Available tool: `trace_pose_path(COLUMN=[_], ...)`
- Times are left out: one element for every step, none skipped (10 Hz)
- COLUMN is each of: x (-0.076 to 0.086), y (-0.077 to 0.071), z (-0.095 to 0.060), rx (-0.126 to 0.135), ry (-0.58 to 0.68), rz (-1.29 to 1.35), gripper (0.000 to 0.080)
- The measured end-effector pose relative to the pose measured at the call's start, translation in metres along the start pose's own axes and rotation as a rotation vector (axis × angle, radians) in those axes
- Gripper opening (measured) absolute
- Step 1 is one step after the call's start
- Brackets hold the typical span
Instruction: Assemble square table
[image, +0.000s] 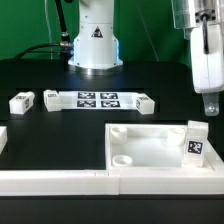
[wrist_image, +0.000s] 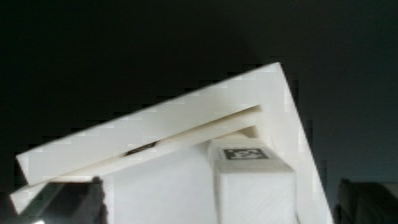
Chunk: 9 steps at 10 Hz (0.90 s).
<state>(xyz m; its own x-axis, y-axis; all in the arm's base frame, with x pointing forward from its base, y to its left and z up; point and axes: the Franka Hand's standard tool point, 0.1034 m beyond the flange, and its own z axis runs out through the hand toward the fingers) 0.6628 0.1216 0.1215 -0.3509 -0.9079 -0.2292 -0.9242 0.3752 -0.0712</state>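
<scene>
In the exterior view the tabletop (image: 155, 148) lies flat on the black table (image: 60, 140) toward the exterior view's right. Its hollow side faces up and its edges run parallel to the long white border rail (image: 60, 181), which lies just in front of it and covers the foot of its near rim. Round sockets (image: 120, 131) show in the two corners on the exterior view's left. At the opposite end an upright leg (image: 196, 141) stands with its long axis vertical and its tag facing the camera, hiding the corner behind it. The gripper (image: 208, 108) hangs just above this leg, apart from it, and its upper part is cut off by the frame. Its fingertips are too small to tell whether the jaws are apart or together. Farther back the marker board (image: 98, 100) lies before the robot base (image: 95, 45). A lying leg (image: 147, 103) sits at its end on the exterior view's right. A second lying leg (image: 52, 98) sits at its other end, and a third lying leg (image: 22, 101) lies beyond that. All three have their long axes pointing roughly front to back. A white piece (image: 2, 138) is cut off at the edge on the exterior view's left, and I cannot tell what it is. In the wrist view a corner of the tabletop (wrist_image: 178, 115) juts as a white wedge over the dark table (wrist_image: 107, 50). The upright leg (wrist_image: 246, 178), with a small blurred tag, stands against the wedge and covers part of the rim. The jaws are not clear here either.
</scene>
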Motion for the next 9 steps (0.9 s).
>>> trace_pose_path(x=[-0.003, -0.004, -0.002, 0.000, 0.001, 0.001, 0.001, 0.002, 0.004], y=[0.013, 0.038, 0.056, 0.062, 0.059, 0.060, 0.060, 0.060, 0.062], z=[-0.006, -0.014, -0.012, -0.008, -0.008, -0.008, -0.008, -0.007, -0.005], rx=[0.005, -0.014, -0.028, -0.039, -0.037, -0.038, -0.040, -0.040, -0.045], ry=[-0.003, -0.003, 0.002, 0.008, 0.008, 0.007, 0.006, 0.006, 0.006], rz=[-0.035, -0.082, -0.102, -0.107, -0.185, -0.275, -0.334, -0.388, -0.513], gripper=[0.0649, 0.0649, 0.0649, 0.0649, 0.0649, 0.0649, 0.0649, 0.0649, 0.0649])
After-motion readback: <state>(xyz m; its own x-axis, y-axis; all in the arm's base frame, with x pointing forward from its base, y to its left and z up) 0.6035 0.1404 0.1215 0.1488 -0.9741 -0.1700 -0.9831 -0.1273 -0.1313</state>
